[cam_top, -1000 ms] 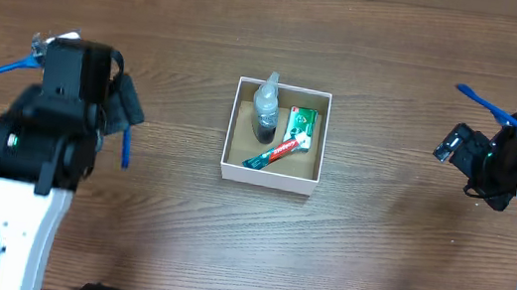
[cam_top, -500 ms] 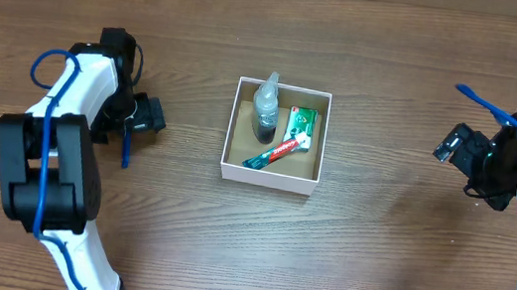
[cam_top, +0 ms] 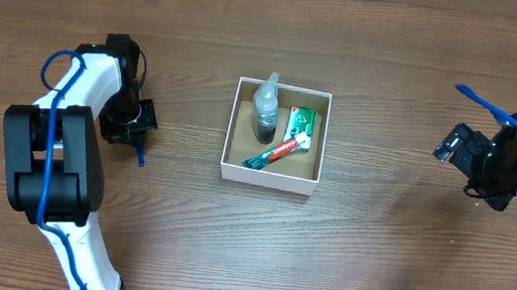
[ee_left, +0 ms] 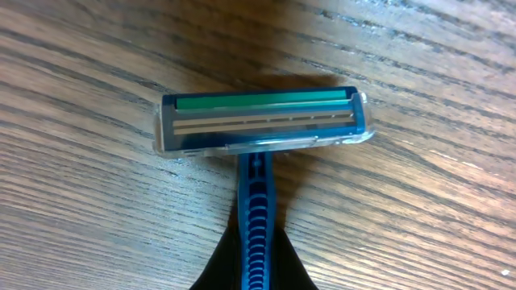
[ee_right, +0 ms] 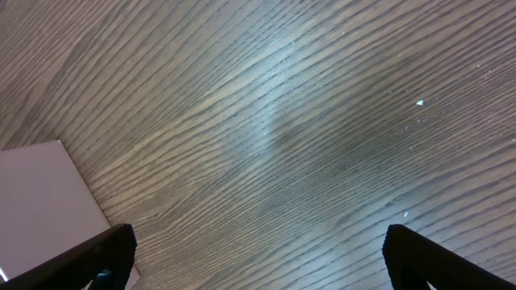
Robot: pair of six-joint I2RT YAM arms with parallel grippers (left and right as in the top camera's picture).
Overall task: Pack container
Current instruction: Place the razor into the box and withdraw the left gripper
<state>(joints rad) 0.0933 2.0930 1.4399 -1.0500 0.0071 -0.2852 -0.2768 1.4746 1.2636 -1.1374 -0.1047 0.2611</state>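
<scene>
The container (cam_top: 267,179), a small white-walled box with a brown inside, sits mid-table and holds a clear bottle (cam_top: 266,106), a green packet (cam_top: 301,128) and a toothpaste tube (cam_top: 273,153). Left of it, my left gripper (cam_top: 134,121) is low over the wood, shut on the handle of a blue razor (ee_left: 262,121). In the left wrist view the razor's head lies flat on the table and its ribbed handle runs back between my fingers (ee_left: 284,259). My right gripper (ee_right: 258,258) hangs open over bare wood far to the right, a corner of the container (ee_right: 40,189) at its left.
Blue cables (cam_top: 480,99) trail from both arms, one near the left arm (cam_top: 58,69) and one at the right arm. The wooden table (cam_top: 373,260) spreads around the container on every side.
My left arm has swung round and come down on the razor, and its jaws have gone from open to shut on the handle. The right arm has not moved.
</scene>
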